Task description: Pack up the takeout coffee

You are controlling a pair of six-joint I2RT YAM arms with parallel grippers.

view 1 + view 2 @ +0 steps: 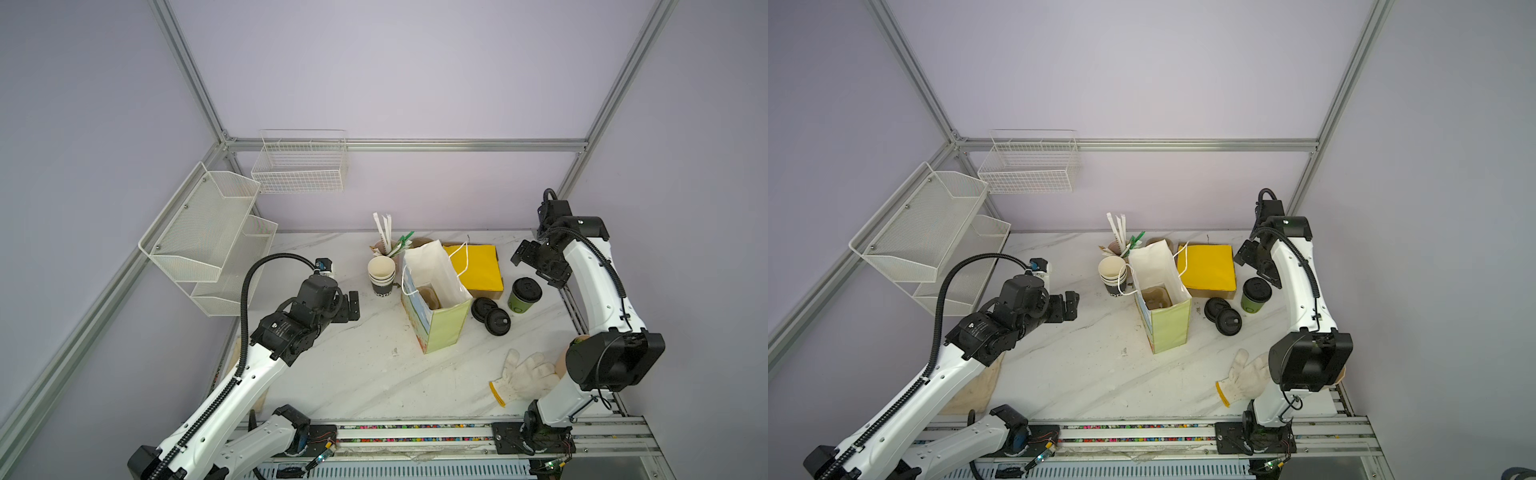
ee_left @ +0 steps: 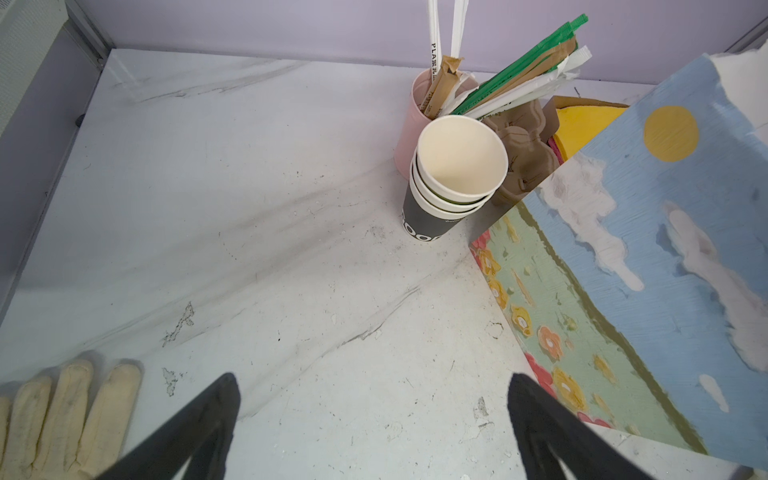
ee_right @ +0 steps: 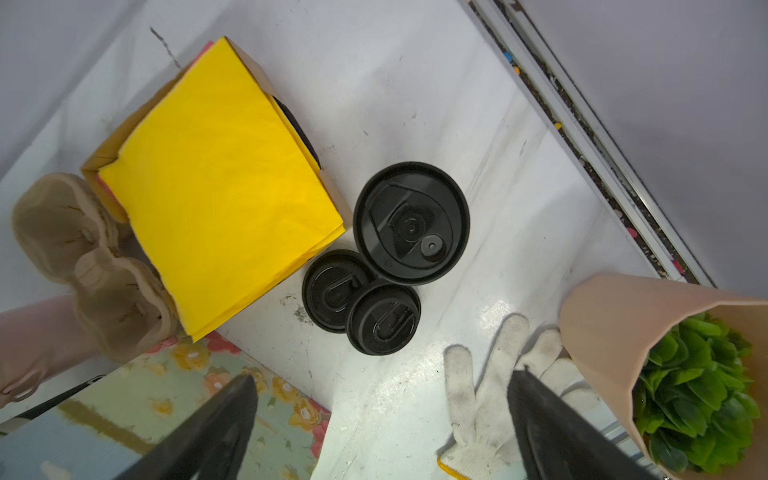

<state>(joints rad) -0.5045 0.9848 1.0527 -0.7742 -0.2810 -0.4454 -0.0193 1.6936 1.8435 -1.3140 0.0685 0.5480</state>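
Right wrist view looks pretty much straight down on the takeout coffee (image 3: 411, 222), so you mostly get its black plastic lid. In both top views the takeout coffee (image 1: 524, 296) is a small dark green paper cup standing upright on the white marble-look surface (image 1: 353, 374), at about 3 o'clock from the tall open paper bag (image 1: 446, 328) with the painted sky and flowers on its side. It's outside the bag, near it but not touching.

Two loose black lids (image 1: 490, 316) lie overlapping each other at 8 o'clock from the cup, between it and the bag. A cardboard box of yellow paper (image 1: 478, 266) sits at 10 o'clock from the cup, and a white knit work glove (image 1: 525, 374) lies at 6 o'clock.

The right hand (image 1: 538, 266) hangs at roughly 1 o'clock from the cup, fingers (image 3: 216, 428) spread wide with nothing between them. The left hand (image 1: 351, 307) is at 9 o'clock from the bag, well apart from it, also spread wide and empty. The stacked cups (image 1: 381, 276) with white insides and black sides stand at 10 o'clock from the bag.
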